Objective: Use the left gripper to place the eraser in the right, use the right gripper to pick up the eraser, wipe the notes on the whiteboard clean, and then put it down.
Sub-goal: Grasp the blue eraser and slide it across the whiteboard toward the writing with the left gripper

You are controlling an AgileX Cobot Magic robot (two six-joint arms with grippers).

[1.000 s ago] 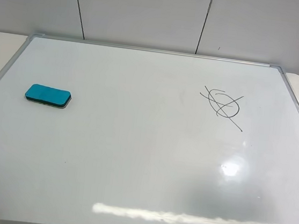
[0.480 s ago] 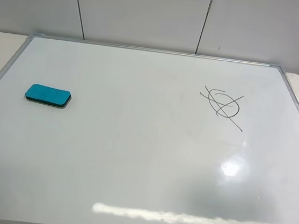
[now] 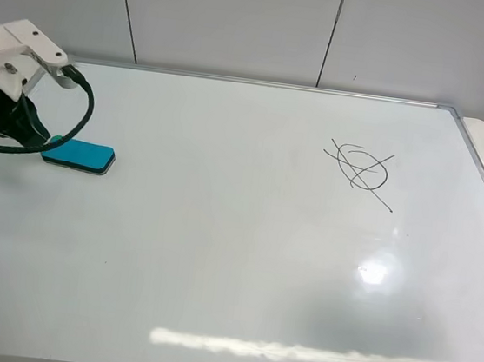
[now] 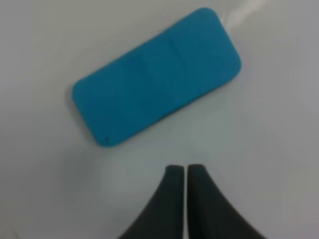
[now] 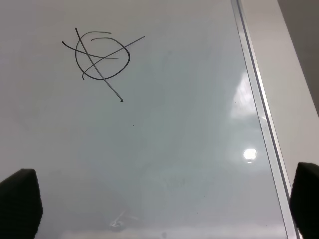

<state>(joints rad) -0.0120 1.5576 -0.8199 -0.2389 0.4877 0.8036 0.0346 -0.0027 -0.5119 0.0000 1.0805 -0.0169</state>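
Observation:
The teal-blue eraser [image 3: 80, 156] lies flat at the left side of the whiteboard [image 3: 216, 257]. My left gripper [image 3: 31, 129] hovers over the eraser's left end, its white top bracket and black cable showing. In the left wrist view the eraser [image 4: 155, 89] lies slantwise, and the left gripper [image 4: 180, 171] is shut with nothing held, its tips just short of the eraser's long side. The notes [image 3: 361, 169] are a dark scribble on the right half of the board. The right wrist view shows the notes [image 5: 99, 59] ahead of my right gripper [image 5: 162, 199], which is open and empty.
The silver frame [image 5: 254, 89] runs along the whiteboard's right side, with a pale table surface [image 5: 289, 59] beyond it. A grey panelled wall [image 3: 234, 18] stands behind the board. Light glare [image 3: 374, 271] sits on the board below the notes.
My left arm has come into the exterior view from the left and now hangs over the eraser's left end. The eraser and the notes have not moved.

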